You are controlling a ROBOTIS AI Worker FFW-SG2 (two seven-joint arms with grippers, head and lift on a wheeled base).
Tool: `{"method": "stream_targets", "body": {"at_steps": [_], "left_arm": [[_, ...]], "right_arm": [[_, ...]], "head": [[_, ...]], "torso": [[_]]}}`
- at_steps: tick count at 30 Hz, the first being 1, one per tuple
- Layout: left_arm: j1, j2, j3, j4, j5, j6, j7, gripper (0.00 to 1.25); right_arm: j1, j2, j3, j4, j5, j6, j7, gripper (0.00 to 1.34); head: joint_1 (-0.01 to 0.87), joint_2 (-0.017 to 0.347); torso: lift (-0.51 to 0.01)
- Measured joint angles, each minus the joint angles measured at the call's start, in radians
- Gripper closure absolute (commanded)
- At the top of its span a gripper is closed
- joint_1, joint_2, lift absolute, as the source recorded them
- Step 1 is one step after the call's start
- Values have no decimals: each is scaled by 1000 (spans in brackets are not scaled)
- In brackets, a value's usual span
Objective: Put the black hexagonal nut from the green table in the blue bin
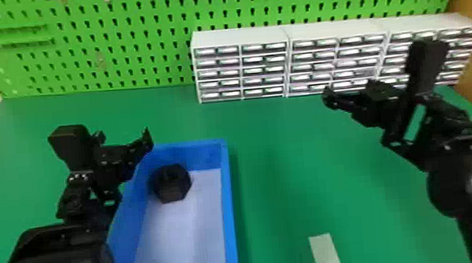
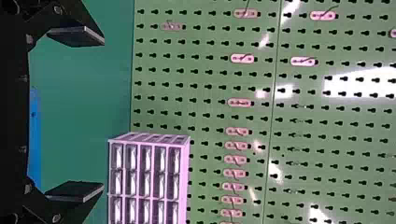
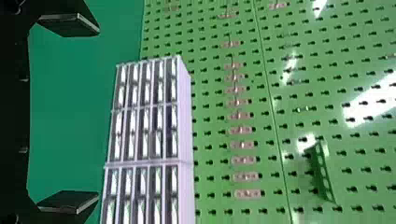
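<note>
Green pegboard backs the room, and the desk meets it along the far edge. White drawer cabinets line that far edge toward the right corner. Left of the desk's middle stands the blue bin. Beside its far left corner is the left gripper, fingers spread; the right gripper, also spread, is over the desk's right side. Smallest is the black hexagonal nut, inside the bin near its far left corner.

The placing looks finished, so what remains is a clean retreat: the left gripper is already well above the rim, so it can swing aside without a finger catching the wall and dragging the bin.

The head view gives the nut's place in the bin; the wrist views confirm the bare gap between each gripper's fingers.
</note>
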Motion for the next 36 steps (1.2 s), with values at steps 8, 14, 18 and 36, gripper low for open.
{"method": "stream_targets", "body": {"at_steps": [8, 14, 18, 36], "left_arm": [[2, 0, 3, 0, 0, 0, 0, 182], [2, 0, 3, 0, 0, 0, 0, 182], [4, 0, 4, 0, 0, 0, 0, 182], [11, 0, 11, -3, 5, 0, 0, 183]], "right_arm": [[45, 7, -64, -35, 37, -35, -14, 71], [86, 10, -92, -50, 73, -101, -16, 71], [120, 20, -106, -56, 108, -175, -22, 71], [264, 59, -133, -59, 155, -367, -86, 81]], "head": [[686, 51], [686, 51], [686, 51], [686, 51]], "torso": [[-97], [-97], [-97], [-97]]}}
